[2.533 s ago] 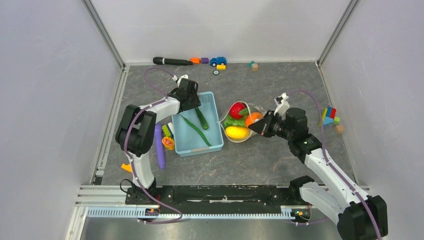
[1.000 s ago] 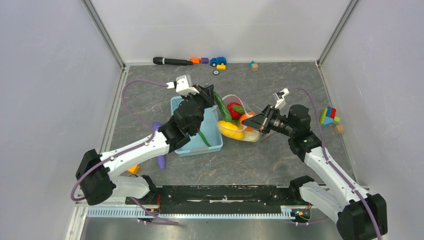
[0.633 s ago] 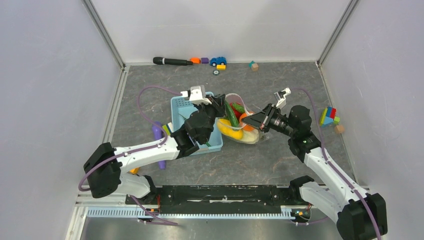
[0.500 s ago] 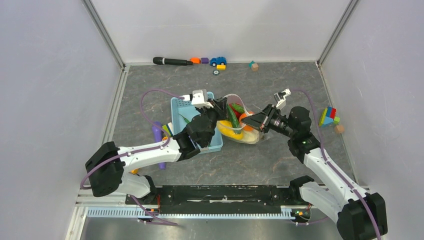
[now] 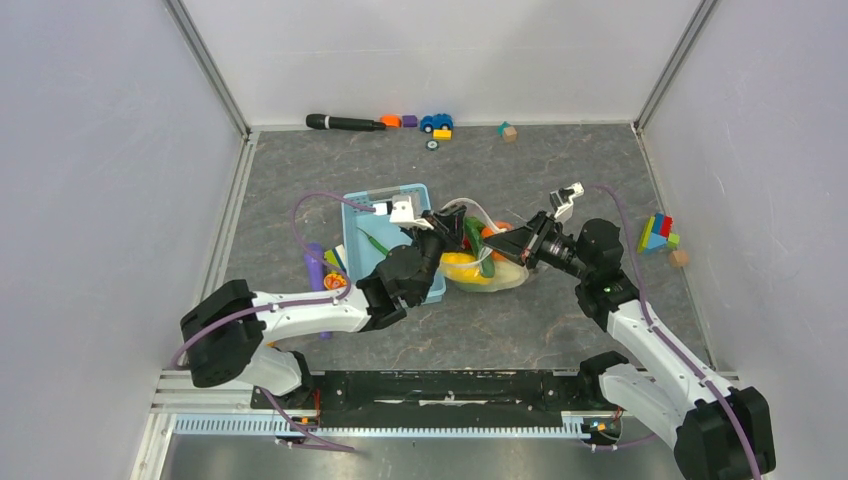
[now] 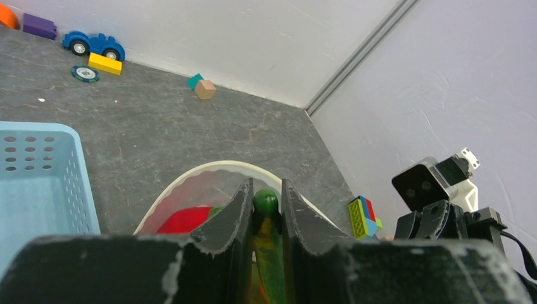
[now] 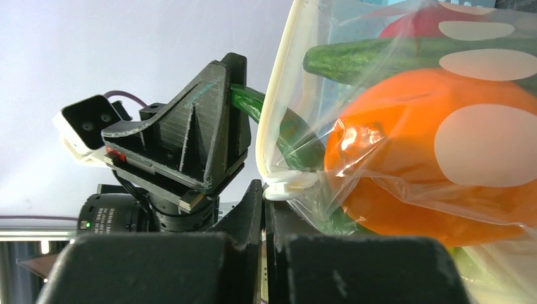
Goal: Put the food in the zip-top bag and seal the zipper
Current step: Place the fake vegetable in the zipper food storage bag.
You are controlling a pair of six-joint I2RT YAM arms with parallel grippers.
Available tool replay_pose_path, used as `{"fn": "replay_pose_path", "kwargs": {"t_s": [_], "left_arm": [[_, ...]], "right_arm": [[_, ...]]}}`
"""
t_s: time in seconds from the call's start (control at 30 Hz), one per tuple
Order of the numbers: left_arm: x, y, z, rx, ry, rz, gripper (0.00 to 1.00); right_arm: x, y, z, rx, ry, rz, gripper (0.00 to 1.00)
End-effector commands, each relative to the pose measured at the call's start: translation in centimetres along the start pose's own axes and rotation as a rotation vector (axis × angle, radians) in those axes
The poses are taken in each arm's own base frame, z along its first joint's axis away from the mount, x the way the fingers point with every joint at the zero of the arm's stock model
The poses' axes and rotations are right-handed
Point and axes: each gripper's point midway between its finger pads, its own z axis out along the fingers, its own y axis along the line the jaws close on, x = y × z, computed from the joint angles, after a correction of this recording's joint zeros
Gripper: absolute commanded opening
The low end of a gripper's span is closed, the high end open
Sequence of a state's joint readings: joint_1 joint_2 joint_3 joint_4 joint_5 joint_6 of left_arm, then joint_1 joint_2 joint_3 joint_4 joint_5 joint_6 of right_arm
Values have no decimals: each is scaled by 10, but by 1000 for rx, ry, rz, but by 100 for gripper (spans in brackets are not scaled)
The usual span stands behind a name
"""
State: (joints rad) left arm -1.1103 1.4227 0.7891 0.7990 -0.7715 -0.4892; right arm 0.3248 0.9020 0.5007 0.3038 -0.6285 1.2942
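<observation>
The light-blue basket [image 5: 358,232] sits on my left. Just beside its right wall lies the zip-top bag [image 5: 503,277], bulging with yellow, red and orange pieces [image 7: 430,145]. My right gripper [image 7: 263,191] is clenched on the bag's mouth edge and holds it up, so the opening faces left, towards the other arm. The left gripper [image 5: 446,221] is right at that opening, clamped on the cucumber [image 6: 266,204], so it is the arm placed to feed the piece in. The cucumber's long axis runs across the fingers, from the left gripper down into the bag. Its leading end lies well past the zipper [image 7: 273,95], the white strip that arcs around it in the left wrist view. The pouch is therefore already around part of the piece. I judge the coming move to be a short push along that axis and then a release, taking care not to drag the zipper lip inward.
</observation>
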Motion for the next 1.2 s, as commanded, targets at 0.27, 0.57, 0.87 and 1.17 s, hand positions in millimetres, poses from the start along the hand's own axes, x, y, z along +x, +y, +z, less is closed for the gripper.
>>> {"fn": "replay_pose_path", "kwargs": {"t_s": [0.27,0.57,0.87,1.17], "left_arm": [[26,-21,-29,281,-4,-79,2],[45,-29,-31,368,12,-36,7],[64,-38,-35,394,119,-60,22],[55,-23,-40,325,149,-16,47]], "right_arm": [[-12,42,-4,-152,-54,-48,0],[-12,48,-6,-169,-58,-53,0],[-12,50,-6,-178,-59,-54,0],[-12,47,-6,-175,-58,-52,0]]}}
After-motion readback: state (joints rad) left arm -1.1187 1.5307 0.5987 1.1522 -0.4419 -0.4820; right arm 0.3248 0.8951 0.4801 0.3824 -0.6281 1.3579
